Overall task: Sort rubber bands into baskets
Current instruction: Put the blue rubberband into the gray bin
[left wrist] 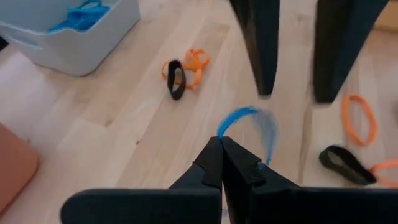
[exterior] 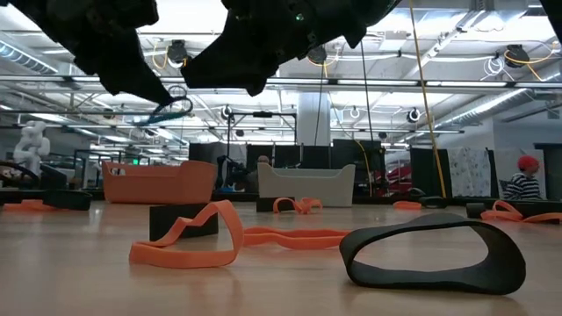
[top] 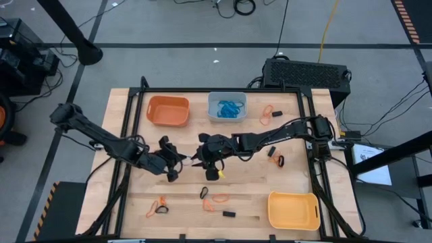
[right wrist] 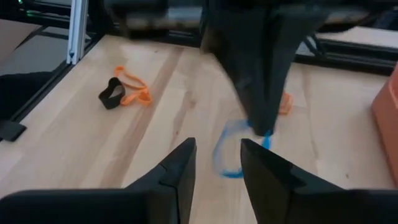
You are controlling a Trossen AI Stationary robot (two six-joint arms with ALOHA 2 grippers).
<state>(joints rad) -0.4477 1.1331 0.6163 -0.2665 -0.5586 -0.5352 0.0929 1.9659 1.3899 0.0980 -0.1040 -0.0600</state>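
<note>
Blue rubber band (left wrist: 249, 124) dangles pinched in the left gripper (left wrist: 222, 149), jaws clamped tight, just beside the right gripper (right wrist: 217, 158), whose jaws gape empty, near the pale basket (top: 227, 106).

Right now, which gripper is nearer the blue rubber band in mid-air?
Left. The left gripper is shut on the blue rubber band, holding it above the table. The right gripper is open just short of it.

A large robotics lab: exposed ceiling trusses (exterior: 369, 83) with strip lights, other workstations (exterior: 263, 167), grey concrete floor (top: 189, 27) strewn with cables.
</note>
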